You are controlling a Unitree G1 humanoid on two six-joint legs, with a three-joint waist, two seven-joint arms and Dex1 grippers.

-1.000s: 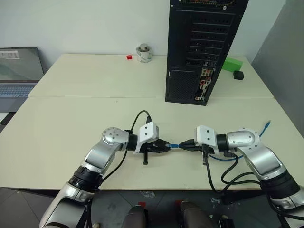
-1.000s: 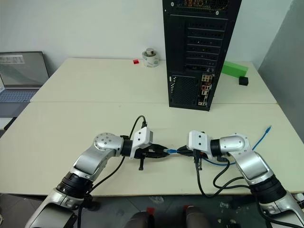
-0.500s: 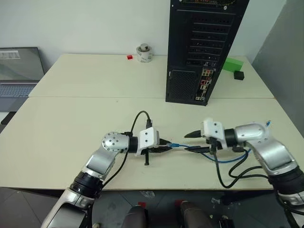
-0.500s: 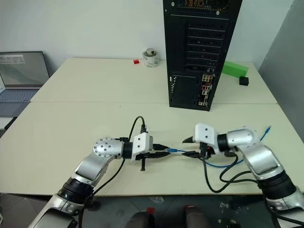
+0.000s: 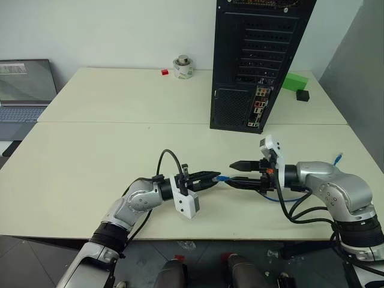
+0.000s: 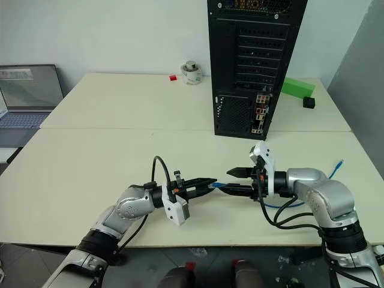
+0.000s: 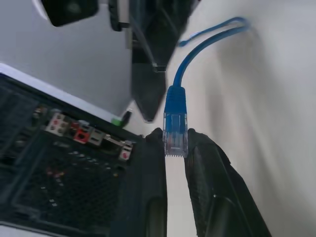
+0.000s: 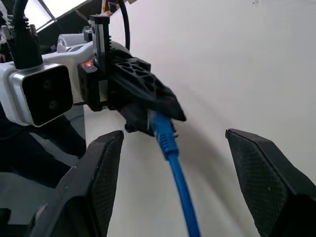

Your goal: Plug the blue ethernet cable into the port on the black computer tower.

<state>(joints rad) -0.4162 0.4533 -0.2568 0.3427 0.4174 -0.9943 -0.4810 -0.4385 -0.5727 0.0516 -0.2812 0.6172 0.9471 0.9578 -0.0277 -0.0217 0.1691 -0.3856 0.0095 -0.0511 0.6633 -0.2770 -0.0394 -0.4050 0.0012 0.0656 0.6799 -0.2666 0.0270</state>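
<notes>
A: Where is the blue ethernet cable point(image 5: 223, 179) now?

B: At lower centre of the left eye view, its clear plug pinched in the closed left gripper point(image 5: 214, 176). The right gripper point(image 5: 235, 173), just beside it, stands with its fingers spread apart around the cord, holding nothing.

A: How will it handle?

B: Light and limp, I'd judge; only the plug is stiff, and its latch looks fragile. Grip stays best at the plug's sides. The black computer tower point(image 5: 255, 66) stands at upper right, well apart.
</notes>
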